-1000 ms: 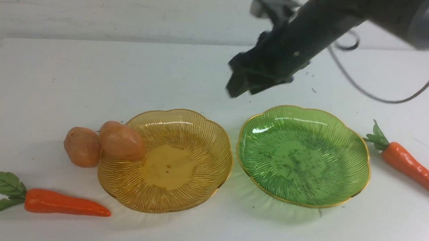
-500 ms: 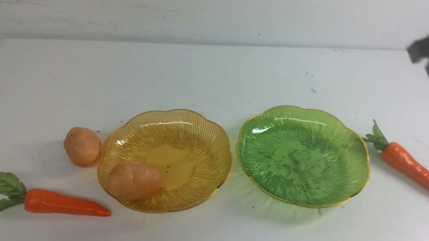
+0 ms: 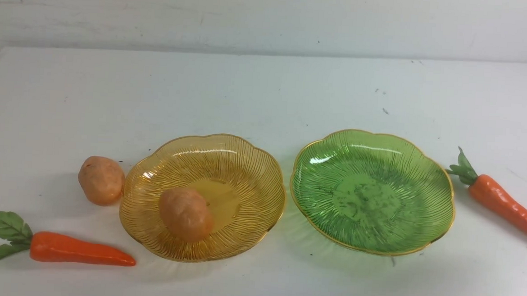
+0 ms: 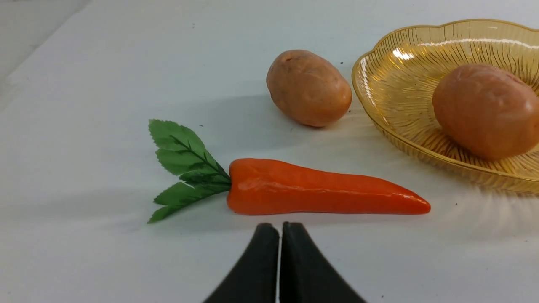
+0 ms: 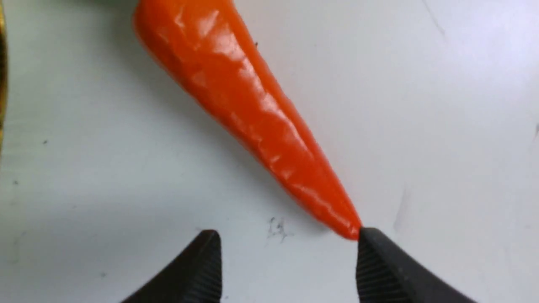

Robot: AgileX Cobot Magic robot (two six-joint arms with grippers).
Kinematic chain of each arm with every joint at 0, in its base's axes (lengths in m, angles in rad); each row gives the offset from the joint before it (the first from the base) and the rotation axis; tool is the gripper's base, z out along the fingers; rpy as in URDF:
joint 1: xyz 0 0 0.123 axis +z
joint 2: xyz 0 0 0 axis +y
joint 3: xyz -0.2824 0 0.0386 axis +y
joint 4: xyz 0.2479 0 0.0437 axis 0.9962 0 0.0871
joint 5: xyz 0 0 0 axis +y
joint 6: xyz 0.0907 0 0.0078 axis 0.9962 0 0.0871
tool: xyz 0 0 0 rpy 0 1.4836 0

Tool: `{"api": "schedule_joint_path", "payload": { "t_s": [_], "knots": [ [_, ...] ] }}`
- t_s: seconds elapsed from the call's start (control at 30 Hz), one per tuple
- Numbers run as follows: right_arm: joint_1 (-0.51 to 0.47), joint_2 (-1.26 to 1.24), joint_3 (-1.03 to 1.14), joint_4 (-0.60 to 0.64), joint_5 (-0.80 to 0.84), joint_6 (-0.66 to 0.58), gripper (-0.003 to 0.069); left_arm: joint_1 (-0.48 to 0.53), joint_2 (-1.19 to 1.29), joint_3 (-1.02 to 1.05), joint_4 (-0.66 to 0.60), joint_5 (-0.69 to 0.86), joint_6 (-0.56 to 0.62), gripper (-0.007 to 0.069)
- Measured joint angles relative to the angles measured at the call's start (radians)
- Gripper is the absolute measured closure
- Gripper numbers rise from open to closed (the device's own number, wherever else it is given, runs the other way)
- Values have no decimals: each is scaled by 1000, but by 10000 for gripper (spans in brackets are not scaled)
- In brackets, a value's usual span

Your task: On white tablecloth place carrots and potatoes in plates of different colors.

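One potato (image 3: 185, 214) lies inside the amber plate (image 3: 245, 160), on the left part of its ribbed floor. The second potato (image 3: 101, 180) rests on the white tablecloth (image 3: 248, 93) just beside that plate's left rim, and in the left wrist view a thin strip of cloth shows between the two. The green plate (image 3: 369, 194) stands to the right of the amber one, their scalloped gold rims near each other but apart. Both carrots lie on the cloth, outside the plates. The left carrot (image 3: 78, 249) is in front of the loose potato, with its leaves pointing left and its tip aimed toward the amber plate's near rim, short of touching it. The right carrot (image 3: 504, 205) has its leaves close to the green plate's right rim, and its body slants away to the right and toward the camera. The right gripper (image 5: 286, 242) sits low over that carrot's pointed end with its jaws parted and nothing between them. The orange tip reaches the tip of one ribbed finger (image 5: 379, 265) — whether they actually touch I cannot tell. In the front view only a small dark corner of this gripper shows at the right edge, above the carrot. The left gripper (image 4: 280, 229) has its jaws pressed together on nothing and hovers just on the near side of the left carrot's middle. It is out of the front view. Behind the cloth rises a pale wall (image 3: 252, 16).
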Motion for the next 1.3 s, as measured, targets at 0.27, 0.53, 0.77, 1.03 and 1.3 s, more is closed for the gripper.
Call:
{"api": "schedule_joint_path", "payload": {
  "t_s": [0.27,0.53,0.77,1.03,1.3],
  "knots": [
    [0,128,0,-51,-167,-112,141,0,0,0,0,0,0,628],
    [0,219,0,-45,-186,-126,163,0,0,0,0,0,0,628],
    [0,223,-31,-36,-119,-126,431,0,0,0,0,0,0,628],
    [10,141,-200,249,110,-111,421,0,0,0,0,0,0,628],
    [183,97,-242,404,122,-149,421,0,0,0,0,0,0,628]
  ]
}}
